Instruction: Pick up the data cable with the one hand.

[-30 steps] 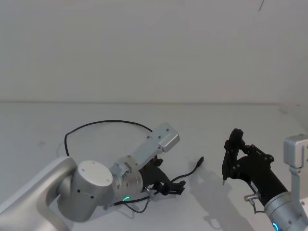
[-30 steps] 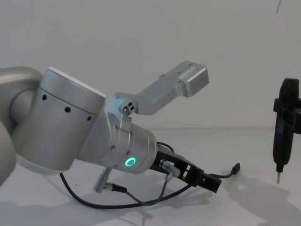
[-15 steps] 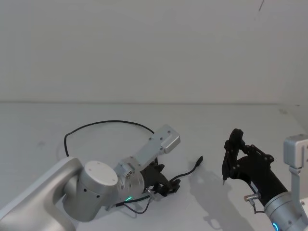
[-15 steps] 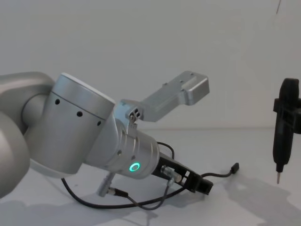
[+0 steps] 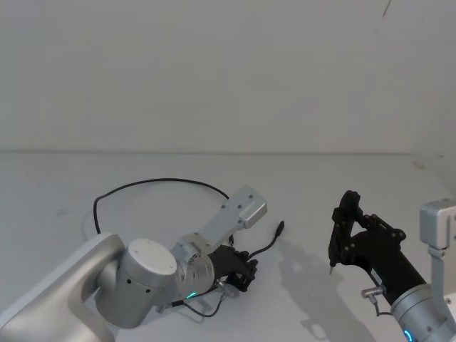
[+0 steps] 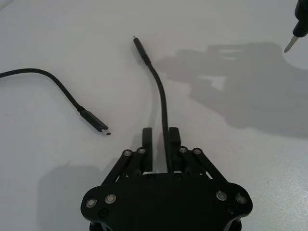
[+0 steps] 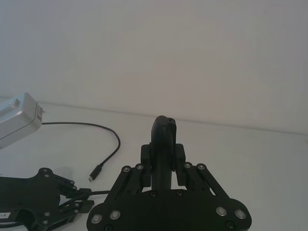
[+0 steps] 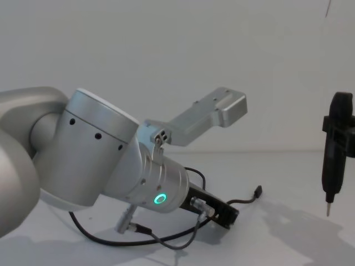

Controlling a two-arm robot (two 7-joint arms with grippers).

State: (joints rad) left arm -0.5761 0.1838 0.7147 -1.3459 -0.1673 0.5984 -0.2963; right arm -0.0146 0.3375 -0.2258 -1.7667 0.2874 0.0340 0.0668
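- 1 data cable point(image 5: 164, 179) is lying on the table as a long black loop, sweeping out to the robot's left and curving back toward the middle.
- 2 plugs are showing in the left wrist view: 1 plug point(image 6: 140, 47) is pointing away just ahead of the left gripper, and the other plug point(image 6: 95, 121) is resting apart to one side of it.
- 2 grippers are in sight.
- The left gripper point(image 6: 160, 133) is sitting low over the table near the centre. Its fingers point(image 6: 174, 137) are drawn narrow and closing around the cable, which is running between them (pressed along 1 finger).
- In the chest view, the cable stretch beyond that gripper is arching upward to its plug.
- The right gripper point(image 7: 162, 153) is hovering well apart on the robot's right, clamping 1 black pen-like tool point(image 8: 333, 149) whose metal tip is pointing down above the table.
- 1 green ring light point(image 8: 161, 199) is glowing on the left arm's silver cylinder.
- 1 short grey wire point(image 8: 126, 220) with a silver connector is hanging beneath that cylinder.
- 1 silver bracket point(image 5: 239, 212) is jutting out above the left wrist.
- The table point(image 5: 57, 178) is showing as plain white, with soft shadows falling under both arms.
- A bare white wall point(image 5: 214, 71) is rising behind it.
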